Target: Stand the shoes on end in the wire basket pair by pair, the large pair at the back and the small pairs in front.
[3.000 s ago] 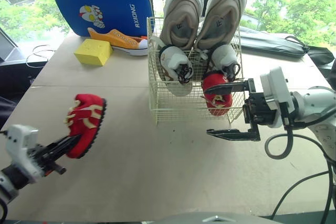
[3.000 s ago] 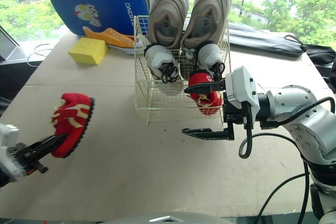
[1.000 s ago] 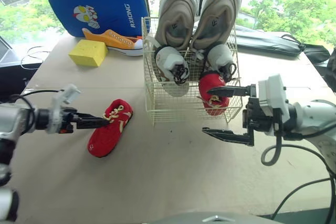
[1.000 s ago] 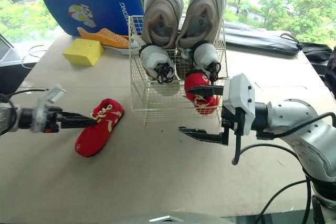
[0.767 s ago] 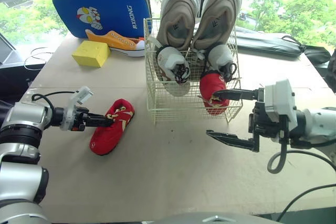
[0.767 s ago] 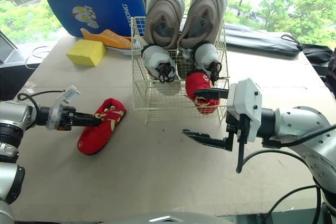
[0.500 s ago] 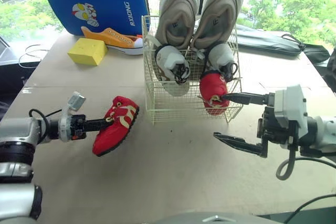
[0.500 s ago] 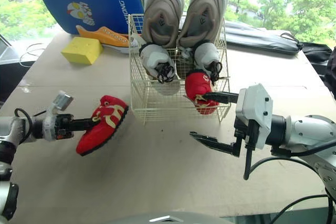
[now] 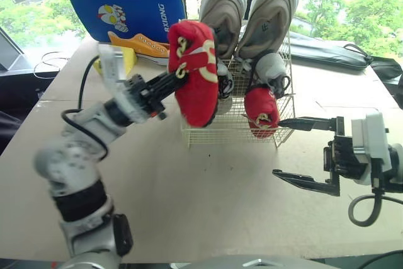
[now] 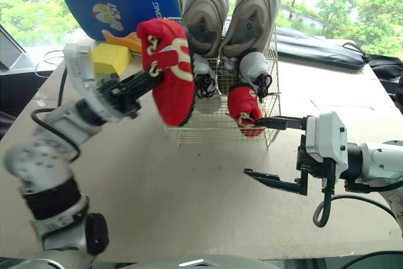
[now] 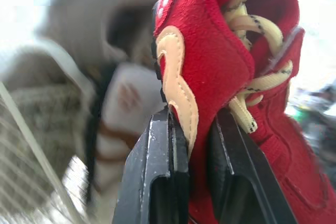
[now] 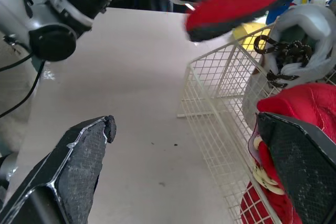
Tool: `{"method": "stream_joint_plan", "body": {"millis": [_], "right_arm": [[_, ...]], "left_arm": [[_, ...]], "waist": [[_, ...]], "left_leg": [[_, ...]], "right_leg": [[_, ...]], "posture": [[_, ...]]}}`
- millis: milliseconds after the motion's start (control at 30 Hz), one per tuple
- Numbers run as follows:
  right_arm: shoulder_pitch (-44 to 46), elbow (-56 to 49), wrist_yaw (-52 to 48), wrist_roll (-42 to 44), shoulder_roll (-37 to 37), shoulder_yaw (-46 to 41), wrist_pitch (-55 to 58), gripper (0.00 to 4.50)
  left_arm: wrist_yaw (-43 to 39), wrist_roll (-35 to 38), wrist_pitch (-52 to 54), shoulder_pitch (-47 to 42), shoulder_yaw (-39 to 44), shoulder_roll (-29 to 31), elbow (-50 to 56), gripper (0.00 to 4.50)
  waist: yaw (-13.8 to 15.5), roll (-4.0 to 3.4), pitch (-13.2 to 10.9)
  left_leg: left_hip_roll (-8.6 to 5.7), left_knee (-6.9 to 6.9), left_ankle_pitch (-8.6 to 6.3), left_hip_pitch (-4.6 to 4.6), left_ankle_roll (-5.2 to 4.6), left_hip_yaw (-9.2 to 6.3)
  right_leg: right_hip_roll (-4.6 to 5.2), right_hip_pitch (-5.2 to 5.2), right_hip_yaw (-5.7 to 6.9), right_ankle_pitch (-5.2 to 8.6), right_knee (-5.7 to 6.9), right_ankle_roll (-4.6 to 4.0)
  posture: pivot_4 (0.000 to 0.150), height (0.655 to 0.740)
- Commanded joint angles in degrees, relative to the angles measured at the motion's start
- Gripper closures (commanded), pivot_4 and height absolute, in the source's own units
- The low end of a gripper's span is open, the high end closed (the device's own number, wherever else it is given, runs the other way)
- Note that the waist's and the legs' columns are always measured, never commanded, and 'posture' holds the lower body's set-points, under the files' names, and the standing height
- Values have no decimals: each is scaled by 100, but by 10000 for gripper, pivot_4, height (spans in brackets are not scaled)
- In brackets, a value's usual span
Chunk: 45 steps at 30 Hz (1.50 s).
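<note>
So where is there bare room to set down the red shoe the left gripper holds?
Free for the held red shoe: the wire basket's front-left corner, beside the standing red shoe front right, and the bare table between basket and right gripper. Crowded: the basket's back and middle, with the large pair and the grey pair.

From here the raised red shoe [image 9: 194, 70] hides most of the left white shoe [image 10: 204, 86] and the wire basket [image 9: 230, 128]'s near-left corner.
</note>
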<state>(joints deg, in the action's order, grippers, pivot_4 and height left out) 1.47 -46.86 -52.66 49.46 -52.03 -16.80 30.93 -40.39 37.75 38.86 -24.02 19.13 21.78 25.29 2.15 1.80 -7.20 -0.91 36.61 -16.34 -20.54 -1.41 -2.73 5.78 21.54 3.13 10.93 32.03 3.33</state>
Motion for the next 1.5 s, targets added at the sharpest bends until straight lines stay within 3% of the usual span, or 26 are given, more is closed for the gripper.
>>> {"method": "stream_joint_plan", "body": {"millis": [33,200,433,567,800,867,933,1000,1067,1300,1500], "right_arm": [[-58,-126,38,40,-85,-300,-79,0],[-182,-304,228,224,-173,-552,34,0],[-328,-469,493,276,-199,-691,79,0],[-352,-491,581,325,-225,-761,98,0],[-326,-495,694,338,-220,-690,95,0],[-326,-492,705,333,-225,-678,93,0],[-353,-473,711,337,-221,-695,96,0],[-425,-450,691,306,-207,-725,90,0],[-521,-445,689,268,-176,-763,72,0],[-1058,-296,877,43,251,-926,-109,0],[-2351,-105,476,-385,838,-1228,-536,0]], "left_arm": [[-25,-1113,-2032,181,-576,-251,38,42789],[-404,-2200,-4275,478,-1166,-166,-630,42789],[-454,-3495,-7829,1000,-1562,15,-2923,42789],[-163,-3697,-8541,1136,-1858,-130,-3760,42789],[-222,-3112,-7656,1289,-2205,-136,-3742,42789],[-163,-2960,-7406,1376,-2132,-50,-3528,33093],[-164,-2699,-7097,1590,-2028,107,-3068,26362],[-181,-2381,-6669,1831,-1951,297,-2504,15835],[-131,-2047,-6151,2067,-1870,481,-1908,8890],[-32,-62,-3360,2964,-1457,1475,178,8890],[-549,1092,-1827,3891,-606,2561,695,8890]], "waist": [[19,-5,-2],[69,-13,3],[85,-42,28],[95,-58,48],[119,-85,90],[117,-93,100],[109,-95,110],[80,-102,112],[60,-106,104],[27,-91,76],[21,-112,54]], "left_leg": [[2,-3,2,-4,-3,-2],[1,1,-16,-9,-37,-2],[2,20,-25,-10,-55,-1],[4,24,-27,-11,-59,-5],[3,41,-31,-11,-66,-5],[3,47,-33,-12,-70,-5],[3,48,-34,-10,-70,-5],[6,47,-36,-11,-72,-5],[6,47,-37,-14,-74,-4],[11,48,-39,-18,-72,-9],[15,43,-39,-14,-71,-6]], "right_leg": [[-1,2,2,0,-7,-1],[-1,2,19,0,-15,-3],[-2,1,28,0,-13,0],[-1,1,34,0,-10,1],[-1,-5,39,-2,-4,11],[0,-6,39,6,-2,28],[-2,-6,39,7,-1,31],[-4,-6,38,6,-1,28],[-4,-4,37,1,-2,20],[-7,-1,38,13,-2,36],[-17,1,27,16,-3,38]], "posture": [[1500,7400],[1500,7400],[1500,7400],[1500,7400],[1500,7400],[1500,7400],[1500,7400],[1500,7400],[1500,7400],[1500,7400],[1500,7400]]}}
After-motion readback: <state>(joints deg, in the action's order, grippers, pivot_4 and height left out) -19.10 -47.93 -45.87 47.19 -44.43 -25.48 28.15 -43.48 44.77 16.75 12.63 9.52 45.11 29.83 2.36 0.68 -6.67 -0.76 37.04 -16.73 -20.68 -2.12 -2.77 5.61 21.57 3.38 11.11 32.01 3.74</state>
